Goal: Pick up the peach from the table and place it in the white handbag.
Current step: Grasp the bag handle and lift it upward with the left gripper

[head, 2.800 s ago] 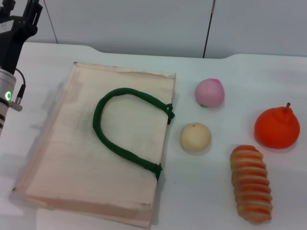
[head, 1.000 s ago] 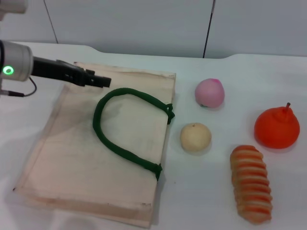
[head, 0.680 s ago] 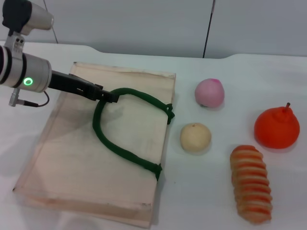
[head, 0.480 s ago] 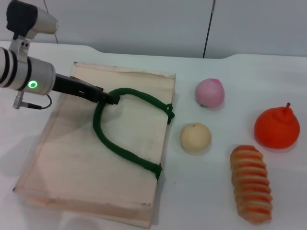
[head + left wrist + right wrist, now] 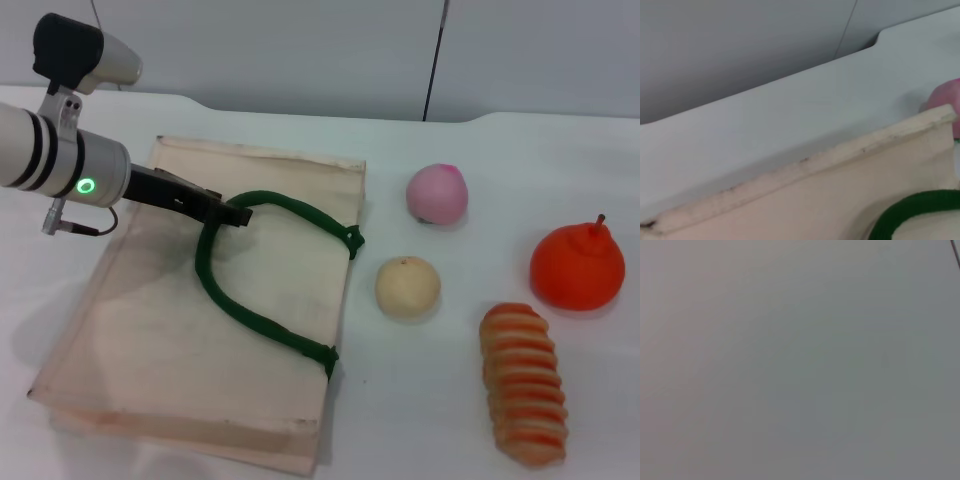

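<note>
The white handbag [image 5: 200, 320] lies flat, and my left gripper [image 5: 236, 212] sits at the top of its green handle [image 5: 245, 305]; whether my jaws grip the rope I cannot tell. The peach [image 5: 437, 194] rests on the table just beyond the bag's open edge. I judge the handle must lift steadily to open the mouth.

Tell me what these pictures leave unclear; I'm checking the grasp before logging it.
- Left pincer, head view: at the white handbag's green handle, but too small and dark to tell whether it is shut on it.
- Left wrist view: own fingers not shown; peach cut off by the frame edge.
- Right pincer: in no view; the right wrist view shows only a blank grey surface.
- Bag's opening: not visible; the bag lies flat.
</note>
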Tool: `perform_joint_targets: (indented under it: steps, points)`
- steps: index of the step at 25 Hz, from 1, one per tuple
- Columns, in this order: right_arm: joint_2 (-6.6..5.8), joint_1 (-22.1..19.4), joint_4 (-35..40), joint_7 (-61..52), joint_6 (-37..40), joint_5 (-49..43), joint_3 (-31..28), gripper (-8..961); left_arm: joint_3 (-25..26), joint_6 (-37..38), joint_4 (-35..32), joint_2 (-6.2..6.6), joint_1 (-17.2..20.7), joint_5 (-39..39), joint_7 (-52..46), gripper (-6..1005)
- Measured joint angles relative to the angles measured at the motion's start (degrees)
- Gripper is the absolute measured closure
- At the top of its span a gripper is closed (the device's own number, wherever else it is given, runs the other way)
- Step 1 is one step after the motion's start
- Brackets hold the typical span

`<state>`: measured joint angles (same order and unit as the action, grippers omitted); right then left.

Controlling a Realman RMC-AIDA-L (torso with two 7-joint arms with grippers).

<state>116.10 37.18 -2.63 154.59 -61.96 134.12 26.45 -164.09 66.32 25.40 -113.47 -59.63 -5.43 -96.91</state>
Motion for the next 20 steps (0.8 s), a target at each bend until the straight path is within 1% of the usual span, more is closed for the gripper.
perform_joint_targets:
  steps: [4,13,15,17,18,19,20]
  points:
    - [0.0,-0.12,0.0,0.0,0.0,0.0,0.0,113,0.0,0.03,0.09,0.1,0.0,-0.01,-0.26,346]
    - [0.0,-0.02,0.0,0.0,0.74,0.0,0.0,118,0.0,0.08,0.41,-0.03,0.18,1.02,-0.15,713]
    - [0.0,-0.27,0.0,0.0,0.75,0.0,0.0,119,0.0,0.75,0.69,0.15,0.53,3.24,0.81,791]
    - [0.0,-0.43,0.0,0.0,0.77,0.01,0.0,121,0.0,2.75,1.26,0.74,1.21,7.02,3.01,812]
    - [0.0,-0.46,-0.01,0.0,0.77,-0.01,0.0,121,-0.01,4.91,1.76,1.26,1.89,10.09,4.55,823]
    - [0.0,-0.49,0.0,0.0,0.78,0.01,0.0,122,0.0,10.33,2.77,2.24,3.5,16.3,7.41,833]
    - [-0.01,-0.5,0.0,0.0,0.78,0.0,0.0,122,0.0,10.33,2.77,2.24,3.5,16.3,7.41,843]
